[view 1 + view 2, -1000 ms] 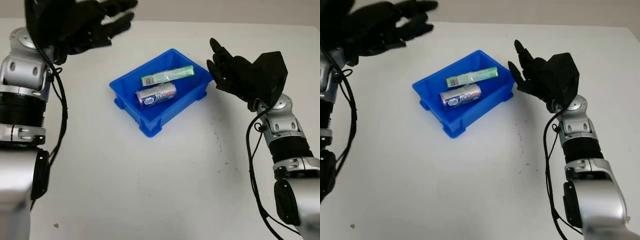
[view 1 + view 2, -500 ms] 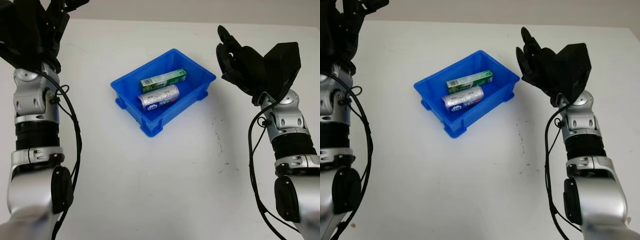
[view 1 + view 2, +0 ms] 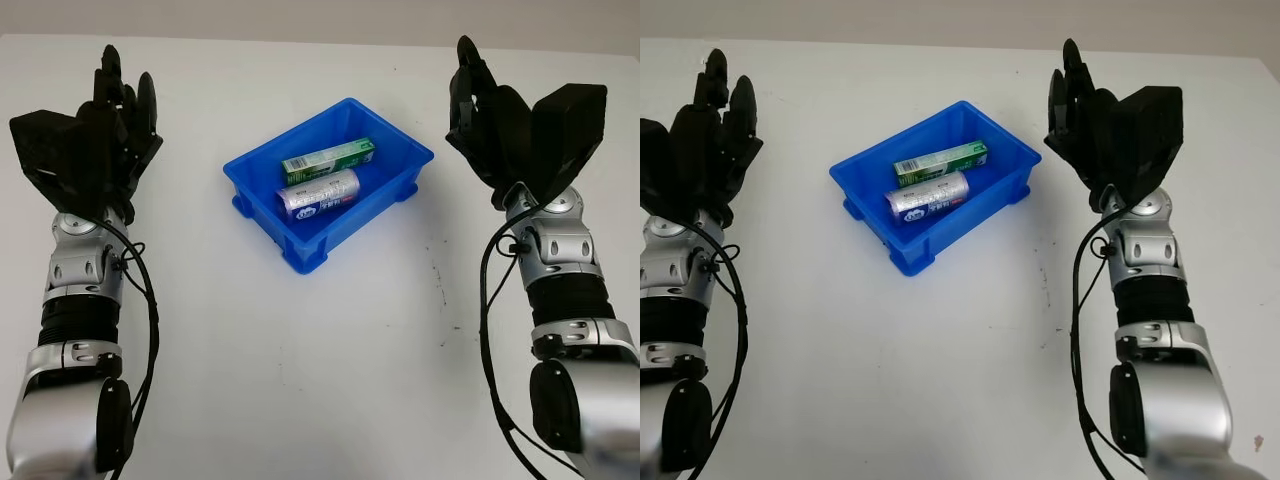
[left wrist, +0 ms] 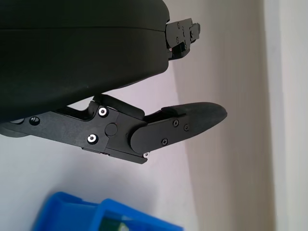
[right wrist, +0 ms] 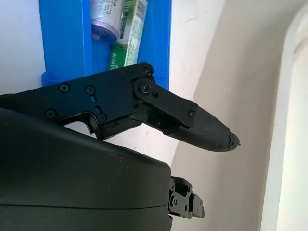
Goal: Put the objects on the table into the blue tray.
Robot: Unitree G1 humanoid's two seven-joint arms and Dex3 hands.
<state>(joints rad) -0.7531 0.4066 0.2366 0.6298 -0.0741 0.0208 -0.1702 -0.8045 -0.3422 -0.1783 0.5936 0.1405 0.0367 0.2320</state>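
A blue tray [image 3: 300, 252] sits turned at an angle near the middle of a white table [image 3: 300, 380], a little toward its far edge, and inside it lie a green box [image 3: 328, 157] along the far wall and a silver can [image 3: 318, 192] on its side just beside it, nearer the robot. The left hand [image 3: 95, 150] is raised over the table's left edge, released and grasping nothing, well apart from the tray. The right hand [image 3: 510, 125] is raised near the table's right edge, likewise released and grasping nothing.
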